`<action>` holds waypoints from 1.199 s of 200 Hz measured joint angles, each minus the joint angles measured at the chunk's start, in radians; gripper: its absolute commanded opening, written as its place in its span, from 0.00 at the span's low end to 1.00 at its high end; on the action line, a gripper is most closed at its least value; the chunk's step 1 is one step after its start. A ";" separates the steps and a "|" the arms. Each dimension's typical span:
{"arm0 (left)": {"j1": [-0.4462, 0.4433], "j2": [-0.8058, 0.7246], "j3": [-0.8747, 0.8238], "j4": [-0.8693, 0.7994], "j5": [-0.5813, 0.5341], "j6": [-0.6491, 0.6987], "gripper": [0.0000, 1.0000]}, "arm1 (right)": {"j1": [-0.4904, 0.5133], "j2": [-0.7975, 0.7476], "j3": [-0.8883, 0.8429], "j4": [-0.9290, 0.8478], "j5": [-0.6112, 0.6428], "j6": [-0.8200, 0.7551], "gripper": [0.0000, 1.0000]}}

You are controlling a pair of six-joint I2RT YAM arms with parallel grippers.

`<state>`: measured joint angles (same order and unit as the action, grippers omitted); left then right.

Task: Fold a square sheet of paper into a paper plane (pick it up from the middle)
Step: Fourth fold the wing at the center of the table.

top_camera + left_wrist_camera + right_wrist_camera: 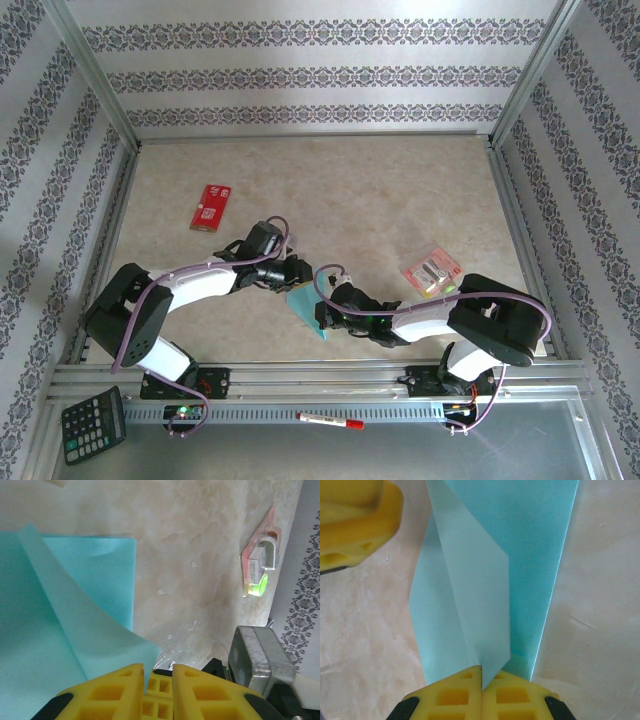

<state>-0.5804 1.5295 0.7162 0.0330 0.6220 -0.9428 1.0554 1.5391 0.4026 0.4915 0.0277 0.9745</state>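
The square sheet of paper (pixel 303 305) is light teal, creased and partly folded, and lies on the table between the two arms. A paper plane as such is out of view. My right gripper (pixel 482 677) is shut on a raised folded flap of the sheet (pixel 520 555), pinching its lower tip; from above the right gripper (pixel 325 312) sits at the sheet's right edge. The left gripper (pixel 158 672) stands with its jaws a little apart. A curled corner of the sheet (pixel 60 630) dips into the gap against the left finger. Seen from above, the left gripper (pixel 293 272) is at the sheet's far edge.
A red rectangular packet (pixel 211 206) lies far left. A pink-and-yellow packet (pixel 432 272) lies right of the paper, also in the left wrist view (pixel 260 560). A calculator (pixel 93 424) and a marker pen (pixel 330 420) rest in front of the near metal rail. Metal frame rails border the table.
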 measured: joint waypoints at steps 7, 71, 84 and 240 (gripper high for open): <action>0.000 0.008 0.000 0.000 0.003 0.000 0.20 | 0.000 0.000 0.000 0.000 0.000 0.000 0.04; 0.000 0.126 0.032 0.010 0.046 0.003 0.20 | -0.006 0.002 0.000 0.001 -0.010 0.000 0.04; 0.000 0.135 0.039 0.013 0.053 0.003 0.20 | -0.006 0.002 0.000 0.003 -0.011 0.000 0.04; 0.036 0.178 0.042 0.103 0.055 0.000 0.18 | -0.006 0.005 0.000 0.007 -0.011 0.000 0.03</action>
<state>-0.5446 1.7073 0.7578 0.1360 0.6773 -0.9432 1.0489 1.5440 0.4026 0.4988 0.0166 0.9749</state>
